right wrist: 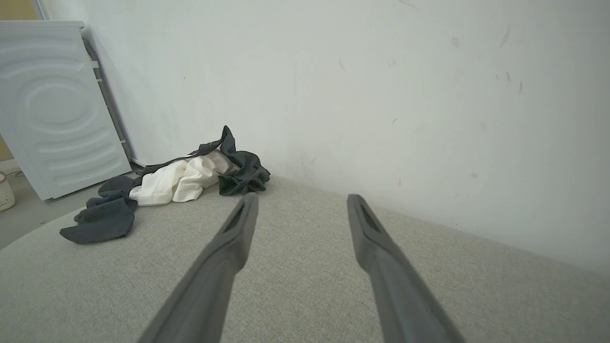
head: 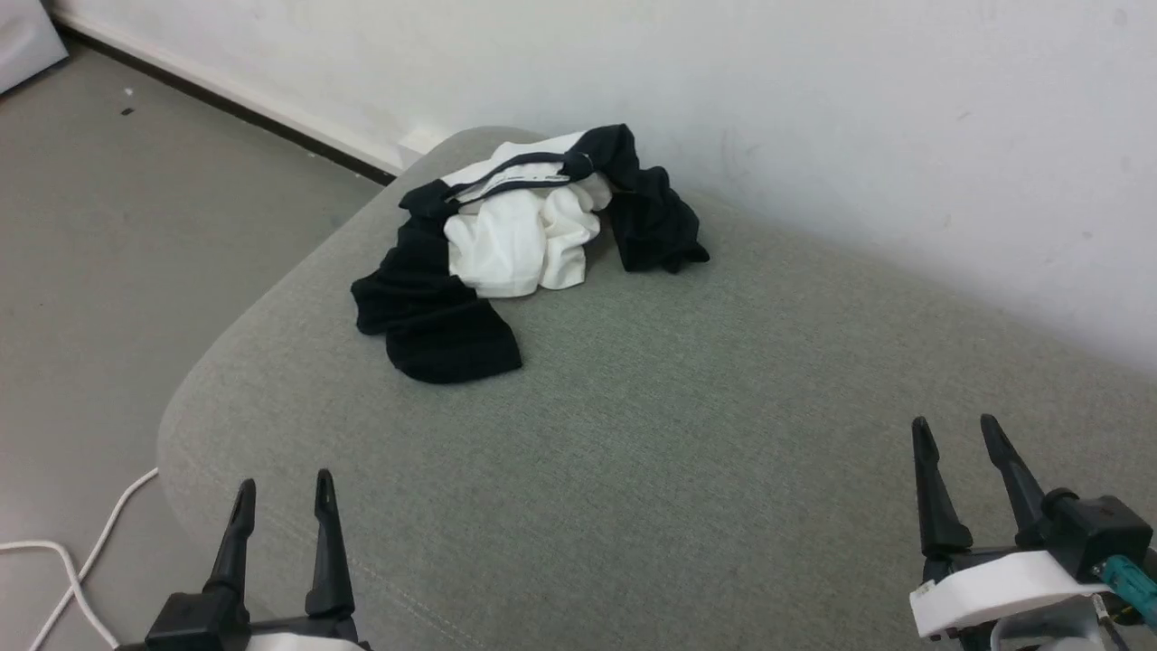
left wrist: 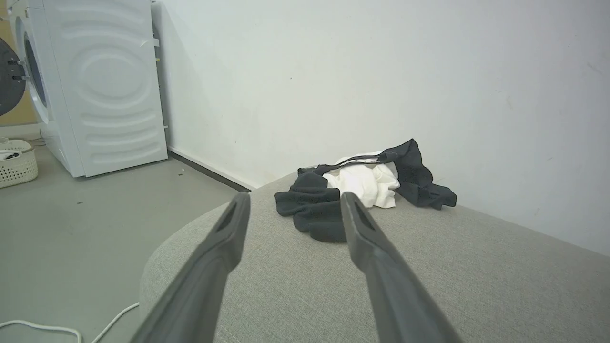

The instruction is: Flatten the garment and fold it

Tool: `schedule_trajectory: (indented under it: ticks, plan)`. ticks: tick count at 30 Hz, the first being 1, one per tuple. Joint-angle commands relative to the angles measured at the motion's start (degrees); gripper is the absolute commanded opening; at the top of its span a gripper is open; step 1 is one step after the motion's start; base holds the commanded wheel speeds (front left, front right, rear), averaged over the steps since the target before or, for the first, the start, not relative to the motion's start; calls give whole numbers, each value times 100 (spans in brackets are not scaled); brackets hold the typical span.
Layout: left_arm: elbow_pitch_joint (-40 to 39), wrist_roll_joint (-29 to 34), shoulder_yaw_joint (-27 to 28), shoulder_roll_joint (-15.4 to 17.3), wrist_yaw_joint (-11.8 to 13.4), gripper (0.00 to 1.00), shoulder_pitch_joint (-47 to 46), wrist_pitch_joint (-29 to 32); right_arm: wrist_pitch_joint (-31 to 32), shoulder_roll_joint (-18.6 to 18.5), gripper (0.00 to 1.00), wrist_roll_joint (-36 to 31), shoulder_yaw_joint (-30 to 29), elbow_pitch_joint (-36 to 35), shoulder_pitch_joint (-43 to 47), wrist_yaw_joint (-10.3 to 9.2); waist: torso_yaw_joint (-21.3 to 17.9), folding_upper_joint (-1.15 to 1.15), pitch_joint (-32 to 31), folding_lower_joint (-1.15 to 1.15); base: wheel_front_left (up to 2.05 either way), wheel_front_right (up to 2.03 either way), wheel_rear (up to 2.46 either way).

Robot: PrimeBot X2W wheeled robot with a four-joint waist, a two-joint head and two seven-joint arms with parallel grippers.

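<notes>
A: Item one, the garment [head: 520,244]. Where is it lying?
B: It is lying crumpled on the grey upholstered seat [head: 687,434], at the far left, near the white wall [head: 813,108]. The white body is bunching in the middle. Black sleeves are trailing on either side, one reaching toward the seat's left edge. The black neckband is showing along the far side.
A: Item two, the tools?
B: The left gripper [head: 284,479] is hovering at the near left of the seat, its fingers standing apart and holding nothing. The right gripper [head: 954,419] is hovering at the near right, fingers likewise spread and empty. Both are sitting well apart from the garment.
A: Surroundings?
B: A white cable [head: 81,570] is lying on the grey floor [head: 136,226] at the near left. A white washing machine [left wrist: 95,85] is standing by the wall, far left, with a pale basket [left wrist: 16,166] beside it.
</notes>
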Motion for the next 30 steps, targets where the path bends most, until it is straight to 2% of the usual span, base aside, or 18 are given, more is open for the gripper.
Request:
schedule_trajectory:
  ticks: [1,15,19,22,25,30]
  plan:
    - [-19,-44,2,-15,45,100,83,-30,-49,18,100,39,-31,14,-6,-4,34,0,-4,0,0,0,0]
    - [-51,-11,-54,-14,22,100,86,-30,-49,18,100,30,-33,-2,10,-4,-1,0,16,0,0,0,0]
    - [-453,-187,-119,-15,36,100,-77,-30,-49,18,100,7,-70,-58,18,-4,-32,0,160,0,0,0,0]
    - [-857,-351,-134,34,-65,100,-506,116,-49,18,100,-27,-98,-167,-11,-4,-84,0,373,0,0,0,0]
    - [-1138,-444,-102,221,-155,100,-1248,541,-8,18,100,-107,-137,-315,-91,-4,-140,0,617,0,0,0,0]
    - [-841,-263,-176,753,-331,100,-2830,1451,216,18,100,-221,-185,-733,-235,-4,-251,0,1113,0,0,0,0]
